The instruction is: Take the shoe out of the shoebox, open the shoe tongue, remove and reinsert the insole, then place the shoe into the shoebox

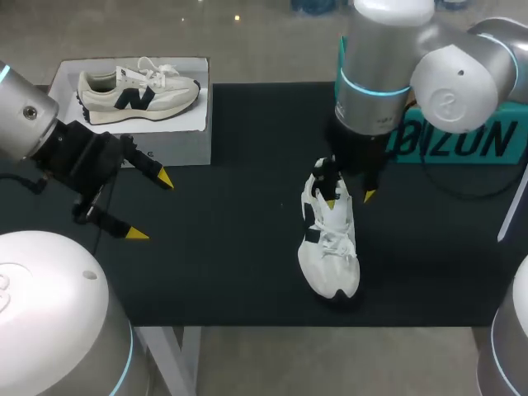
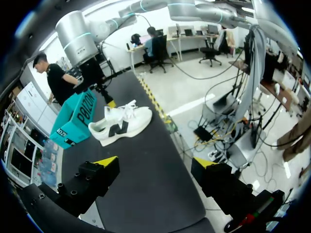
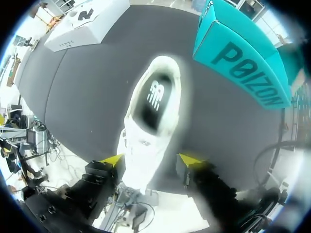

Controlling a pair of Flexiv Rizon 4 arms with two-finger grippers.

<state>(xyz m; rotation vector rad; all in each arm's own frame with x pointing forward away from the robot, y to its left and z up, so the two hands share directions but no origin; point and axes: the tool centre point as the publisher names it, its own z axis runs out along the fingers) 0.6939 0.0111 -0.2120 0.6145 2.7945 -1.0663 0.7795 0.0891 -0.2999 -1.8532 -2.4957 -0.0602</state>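
Observation:
A white shoe lies on the black mat, toe toward the front edge. My right gripper hangs over its heel end, fingers straddling the shoe without both touching it. In the right wrist view the shoe runs ahead from between the yellow tips of that gripper, and the dark insole shows in its opening. The white shoebox stands at the back left with a second shoe on top. My left gripper stands open and empty in front of the box; its own view shows this gripper with the shoe well ahead.
A teal box lies at the back right, close behind my right arm, and shows beside the shoe in both wrist views. The mat's front edge runs just below the shoe's toe.

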